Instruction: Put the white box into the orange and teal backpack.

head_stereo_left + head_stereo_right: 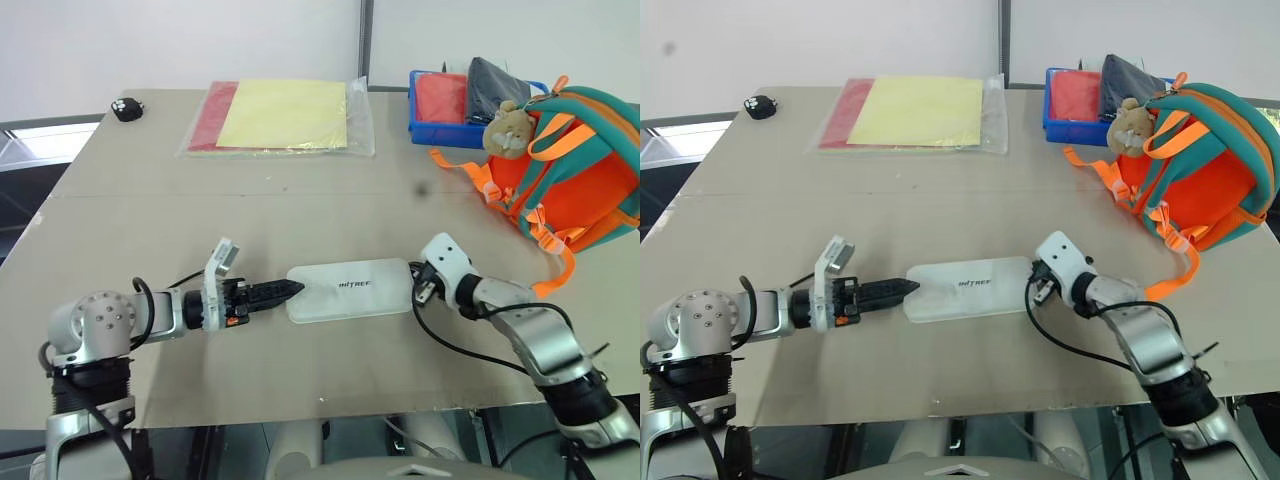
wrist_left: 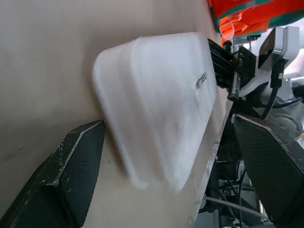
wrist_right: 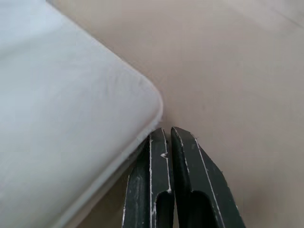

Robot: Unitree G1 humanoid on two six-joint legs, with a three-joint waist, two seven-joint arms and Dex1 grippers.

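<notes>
Box (image 1: 349, 289), white and flat, lies on the table (image 1: 300, 200) between both grippers: left gripper (image 2: 166, 156) spread wide at one end, right gripper (image 3: 167, 135) clenched empty against the other; backpack (image 1: 580, 170) sits beyond the right gripper.

Bright, even light falls on the table (image 1: 300, 200), leaving only faint, soft shadows. The clear sleeve (image 1: 285, 115) shows slight glare along its edge. In the left wrist view the white box (image 2: 156, 99) is smeared with motion blur.
</notes>
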